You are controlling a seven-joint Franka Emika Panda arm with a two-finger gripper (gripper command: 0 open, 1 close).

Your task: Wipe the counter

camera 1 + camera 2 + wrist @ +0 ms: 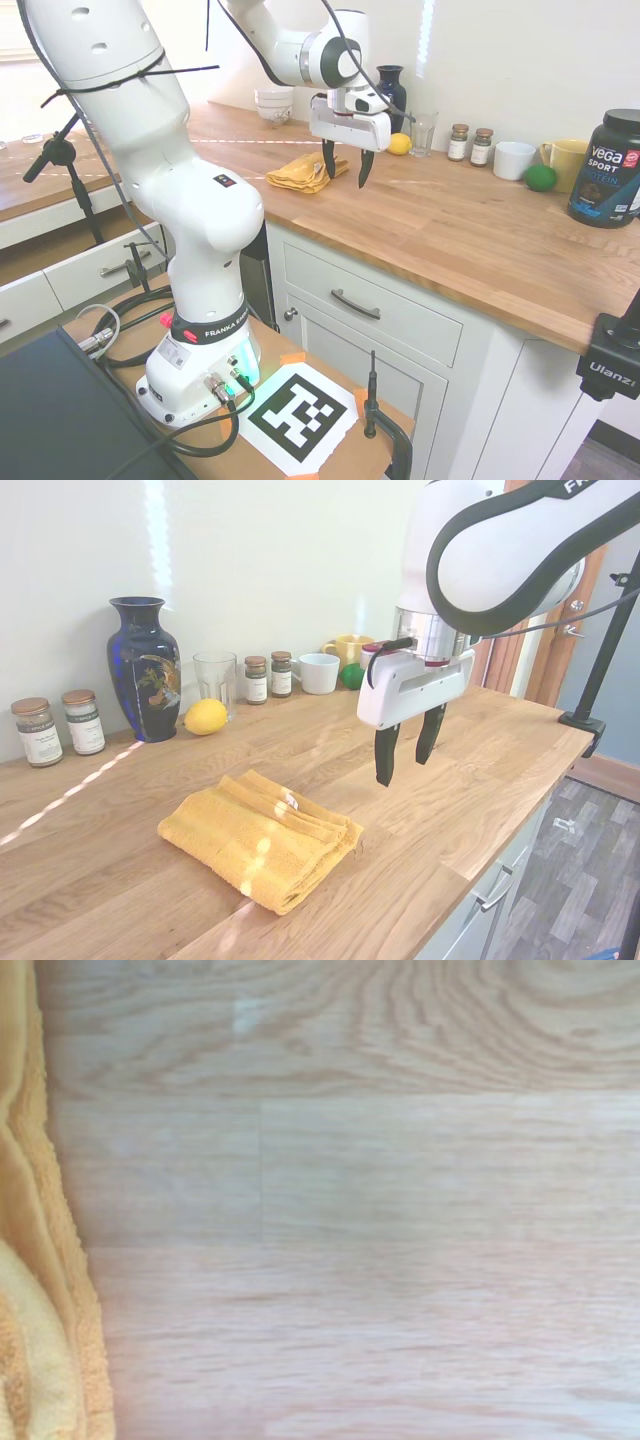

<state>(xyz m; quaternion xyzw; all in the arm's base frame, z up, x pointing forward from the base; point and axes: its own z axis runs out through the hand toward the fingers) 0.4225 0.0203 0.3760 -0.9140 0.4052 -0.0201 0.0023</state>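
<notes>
The counter is a long butcher-block worktop running along the wall above white drawers and cabinets. The gripper hangs above bare wood, with the fingers pointing down, spread apart and holding nothing; their tips are clear of the surface. A folded yellow cloth lies flat on the counter just beside the gripper, not touching it. In the wrist view the edge of the cloth occupies one side of the frame and the remainder shows plain plank grain. Along the wall behind the cloth stand a dark blue vase, a lemon and a clear glass, close together. Two spice jars stand further along the wall, followed by a white mug, a yellow mug and a green round fruit. Two more spice jars stand on the other side of the vase. In the first exterior view, a dark supplement tub stands near the far end of the counter, and stacked white bowls sit at the opposite end near the wall.
</notes>
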